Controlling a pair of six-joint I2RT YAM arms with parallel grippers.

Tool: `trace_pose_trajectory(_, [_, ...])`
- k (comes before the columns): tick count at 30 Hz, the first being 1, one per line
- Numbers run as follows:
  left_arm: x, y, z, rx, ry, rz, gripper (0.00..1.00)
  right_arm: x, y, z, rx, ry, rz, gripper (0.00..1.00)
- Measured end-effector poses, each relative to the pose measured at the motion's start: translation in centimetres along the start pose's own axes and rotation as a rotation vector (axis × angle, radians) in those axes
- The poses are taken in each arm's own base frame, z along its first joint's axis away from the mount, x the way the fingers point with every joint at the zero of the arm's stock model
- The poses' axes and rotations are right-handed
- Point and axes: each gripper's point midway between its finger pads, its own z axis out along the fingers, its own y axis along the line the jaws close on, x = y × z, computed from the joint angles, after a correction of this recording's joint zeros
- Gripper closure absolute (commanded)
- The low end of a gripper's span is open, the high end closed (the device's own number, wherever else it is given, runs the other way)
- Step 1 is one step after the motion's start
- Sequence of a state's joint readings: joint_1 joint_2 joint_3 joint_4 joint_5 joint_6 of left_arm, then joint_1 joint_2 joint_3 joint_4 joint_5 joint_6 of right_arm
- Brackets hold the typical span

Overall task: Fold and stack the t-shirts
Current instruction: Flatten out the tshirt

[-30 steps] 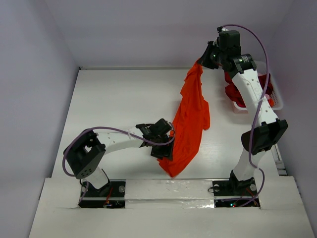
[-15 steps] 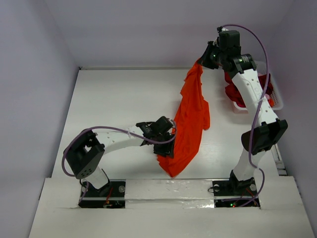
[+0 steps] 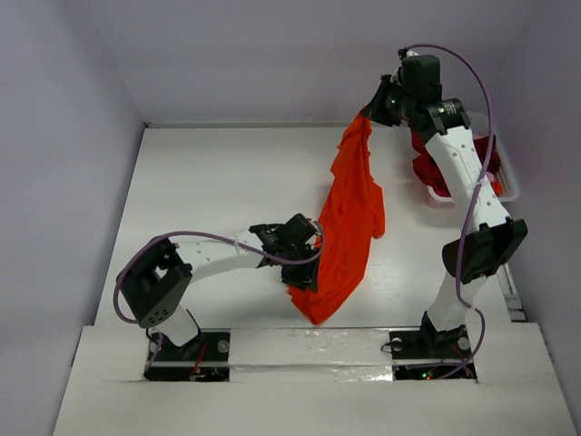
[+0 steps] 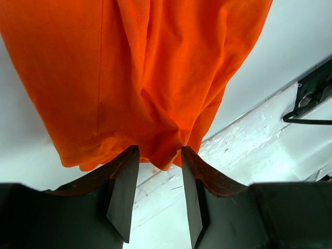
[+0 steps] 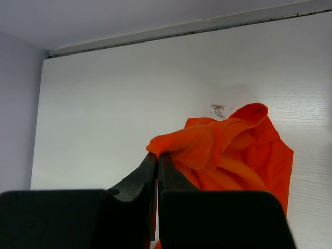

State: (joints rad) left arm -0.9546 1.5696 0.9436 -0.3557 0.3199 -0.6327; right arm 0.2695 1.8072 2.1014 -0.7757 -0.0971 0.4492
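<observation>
The bright orange t-shirt [image 3: 350,218] hangs in a long drape from the back of the table down to its front edge. My right gripper [image 3: 367,114] is raised at the back and shut on the shirt's top corner [image 5: 207,145], its tips [image 5: 157,154] pressed together on the cloth. My left gripper [image 3: 306,265] sits low at the shirt's lower left edge. Its jaws stand part way apart with a bunched fold of the orange t-shirt [image 4: 155,78] lying between the tips [image 4: 159,150]. Dark red t-shirts [image 3: 425,171] lie in the basket behind the right arm.
A white lattice basket [image 3: 508,178] stands at the right edge of the table, partly hidden by the right arm. The white table [image 3: 209,182] spreads left of the shirt. Both arm bases and a taped strip [image 3: 309,345] line the near edge.
The left gripper's jaws have narrowed onto the shirt's lower edge, but the hem there has not visibly moved. The right arm has not moved.
</observation>
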Motion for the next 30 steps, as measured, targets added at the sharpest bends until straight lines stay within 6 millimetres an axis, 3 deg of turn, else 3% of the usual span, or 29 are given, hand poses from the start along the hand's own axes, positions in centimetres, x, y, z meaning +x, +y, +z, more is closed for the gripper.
trace_pose_trajectory(5, [0.3, 0.0, 0.0, 0.008, 0.013, 0.001, 0.68, -0.2, 0.1, -0.1, -0.004, -0.004, -0.001, 1.0])
trace_pose_trajectory(12, [0.5, 0.1, 0.3, 0.005, 0.027, 0.004, 0.85, -0.2, 0.0, -0.1, -0.002, -0.005, 0.0, 1.0])
trace_pose_trajectory(16, [0.6, 0.3, 0.5, 0.001, 0.033, 0.005, 0.88, -0.2, 0.0, -0.1, -0.002, -0.005, 0.0, 1.0])
trace_pose_trajectory(19, [0.6, 0.3, 0.6, -0.001, 0.036, 0.004, 1.0, -0.2, 0.0, -0.1, -0.003, -0.005, 0.0, 1.0])
trace_pose_trajectory(27, [0.6, 1.1, 0.5, -0.041, 0.03, -0.003, 1.0, -0.2, 0.0, -0.1, -0.002, -0.005, 0.0, 1.0])
trace_pose_trajectory(30, [0.1, 1.5, -0.3, -0.088, 0.0, -0.02, 1.0, -0.3, 0.0, -0.1, -0.001, -0.006, 0.0, 1.0])
